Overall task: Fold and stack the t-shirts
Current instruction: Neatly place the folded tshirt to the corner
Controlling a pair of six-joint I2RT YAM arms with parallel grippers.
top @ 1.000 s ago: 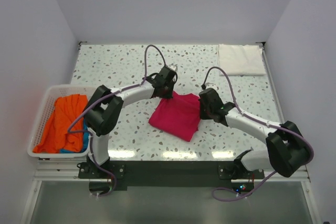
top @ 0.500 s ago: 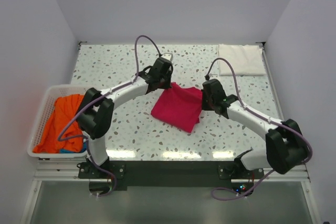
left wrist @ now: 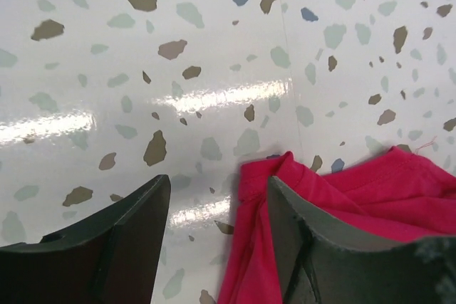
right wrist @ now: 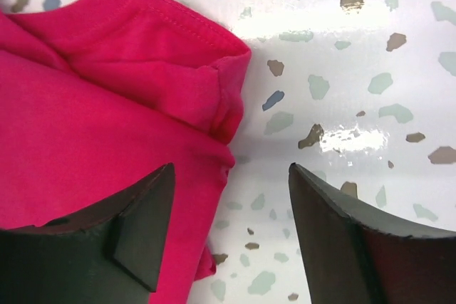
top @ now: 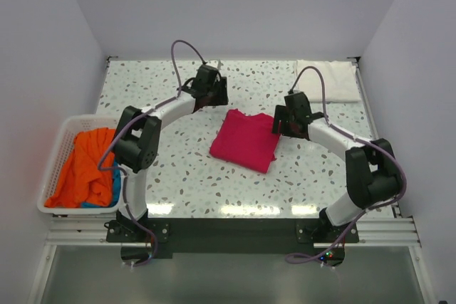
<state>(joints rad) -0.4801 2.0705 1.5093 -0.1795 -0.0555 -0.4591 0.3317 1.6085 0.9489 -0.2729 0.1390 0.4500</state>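
my left gripper (left wrist: 217,189) is spread wide, gripping nothing. my right gripper (right wrist: 231,176) gapes too, both angled downward.

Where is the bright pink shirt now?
In the top view, the folded magenta-pink cloth t-shirt lies mid-table, between the left gripper and right gripper, held by neither.

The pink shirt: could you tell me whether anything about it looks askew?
Yes. The pink shirt lies rotated against the table edges, and its corner near the right gripper is bunched rather than flat.
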